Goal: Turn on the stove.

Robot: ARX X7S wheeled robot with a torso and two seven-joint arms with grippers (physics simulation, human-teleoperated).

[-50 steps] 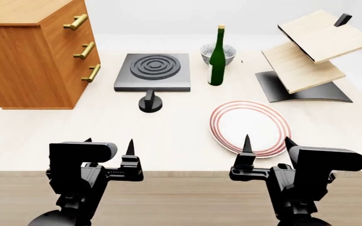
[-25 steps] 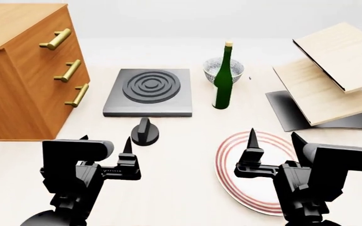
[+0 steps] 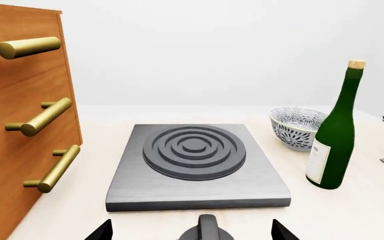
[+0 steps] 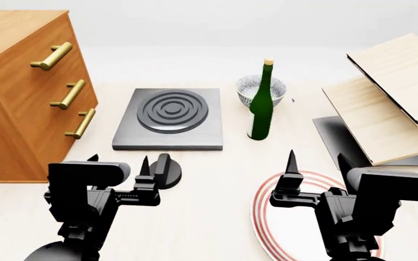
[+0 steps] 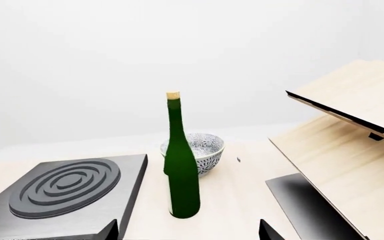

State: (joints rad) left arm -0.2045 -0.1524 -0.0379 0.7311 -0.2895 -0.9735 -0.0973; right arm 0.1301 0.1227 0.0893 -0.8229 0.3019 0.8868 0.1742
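Note:
The stove [image 4: 169, 118] is a flat dark-grey slab with a ringed round burner, lying on the table's middle. It also shows in the left wrist view [image 3: 195, 165] and the right wrist view [image 5: 65, 192]. Its small black knob [image 4: 163, 169] stands apart in front of the slab, and shows in the left wrist view [image 3: 207, 229]. My left gripper [image 4: 119, 162] is open, just short of the knob, which lies between the lines of its fingertips [image 3: 102, 231]. My right gripper [image 4: 317, 160] is open and empty over the plate.
A wooden drawer cabinet [image 4: 20, 92] with brass handles stands left of the stove. A green bottle [image 4: 261, 103] and a patterned bowl [image 4: 256, 87] stand right of it. A red-ringed white plate [image 4: 282, 217] lies under the right gripper. A tilted wooden shelf rack [image 4: 391, 98] is at the right.
The view has moved forward toward the table. Both grippers have come closer to the stove, and the left one now stands right at the knob. Both stay open.

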